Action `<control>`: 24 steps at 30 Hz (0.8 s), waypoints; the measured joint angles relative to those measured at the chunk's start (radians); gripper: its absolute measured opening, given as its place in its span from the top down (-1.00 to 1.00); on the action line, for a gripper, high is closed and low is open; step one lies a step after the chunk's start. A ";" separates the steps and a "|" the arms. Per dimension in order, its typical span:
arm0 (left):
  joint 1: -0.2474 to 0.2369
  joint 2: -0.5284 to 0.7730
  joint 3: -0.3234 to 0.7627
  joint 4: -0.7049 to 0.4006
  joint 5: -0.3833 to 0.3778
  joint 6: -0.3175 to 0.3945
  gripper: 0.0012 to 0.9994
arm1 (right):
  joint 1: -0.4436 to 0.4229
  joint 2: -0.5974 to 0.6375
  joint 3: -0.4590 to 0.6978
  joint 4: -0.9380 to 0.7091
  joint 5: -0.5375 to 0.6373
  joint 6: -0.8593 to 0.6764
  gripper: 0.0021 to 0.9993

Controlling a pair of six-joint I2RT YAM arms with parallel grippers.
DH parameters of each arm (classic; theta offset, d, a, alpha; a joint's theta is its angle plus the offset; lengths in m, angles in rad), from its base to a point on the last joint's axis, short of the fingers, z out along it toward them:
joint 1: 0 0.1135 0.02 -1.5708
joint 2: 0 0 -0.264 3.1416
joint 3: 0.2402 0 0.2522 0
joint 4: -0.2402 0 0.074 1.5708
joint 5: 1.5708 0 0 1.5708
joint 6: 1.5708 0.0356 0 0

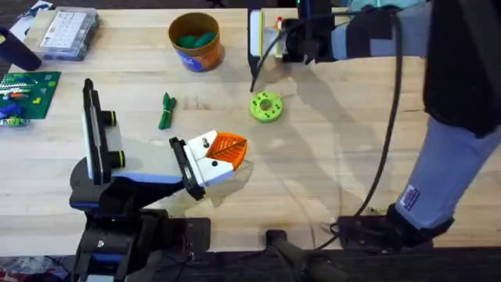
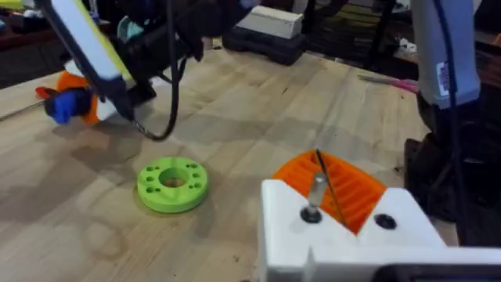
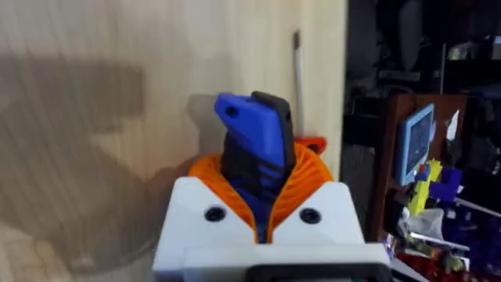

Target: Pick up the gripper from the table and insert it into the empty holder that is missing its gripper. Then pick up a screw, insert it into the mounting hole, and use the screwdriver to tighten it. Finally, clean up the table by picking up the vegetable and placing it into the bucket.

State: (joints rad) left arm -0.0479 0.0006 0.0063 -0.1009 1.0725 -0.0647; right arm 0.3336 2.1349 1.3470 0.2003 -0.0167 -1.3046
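Observation:
My right gripper [image 1: 291,39] reaches to the far middle of the table [image 1: 329,164] and is shut on the blue screwdriver [image 3: 252,133], whose blue body [image 2: 64,106] sits between the orange pads. A white and yellow upright piece [image 1: 254,31] stands right beside it. The dark green vegetable [image 1: 166,110] lies on the wood, left of centre. Behind it stands the orange bucket [image 1: 195,41] with something green inside. My left gripper [image 1: 233,151] hovers near the middle front, its orange pads [image 2: 344,188] pressed together with nothing seen between them.
A lime-green disc with holes [image 1: 266,106] lies between the two grippers. A clear parts box [image 1: 69,31] sits at the far left corner, a green board [image 1: 27,92] at the left edge. A black cable [image 1: 262,66] hangs from the right arm.

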 joint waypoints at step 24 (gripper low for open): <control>0.000 0.000 0.000 0.000 -0.003 0.000 0.96 | 0.003 0.009 0.054 -0.025 0.087 0.004 -0.99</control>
State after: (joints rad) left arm -0.0479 0.0006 0.0063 -0.1009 1.0698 -0.0647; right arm 0.3363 2.1437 1.4010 0.1749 0.0706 -1.3001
